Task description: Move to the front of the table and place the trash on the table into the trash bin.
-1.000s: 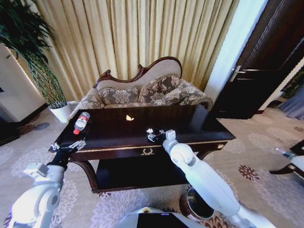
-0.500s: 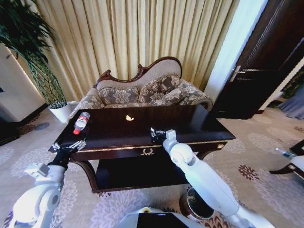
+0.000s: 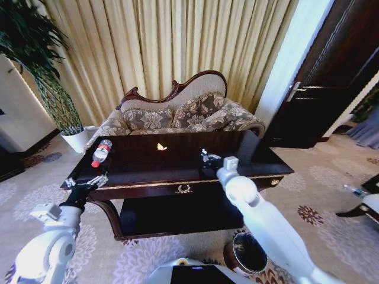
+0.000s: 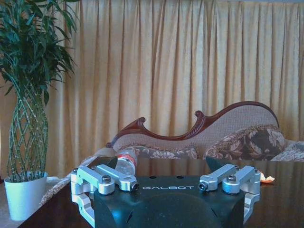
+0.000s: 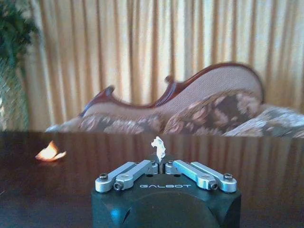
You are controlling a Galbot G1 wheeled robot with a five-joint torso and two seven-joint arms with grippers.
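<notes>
Trash bin point(image 3: 249, 253) sits on the carpet in front of the table point(image 3: 148, 171), low on the right beside the right arm. Left gripper point(image 3: 86, 182) hovers at the table's front-left corner with fingers spread apart and nothing between them; right gripper point(image 5: 160, 166) is over the front-right part of the tabletop, fingers pinched tight on a white paper scrap point(image 5: 158, 146). Farther back, a yellow-orange scrap point(image 3: 161, 147) lies mid-table and a water bottle point(image 3: 101, 152) lies near the left edge.
</notes>
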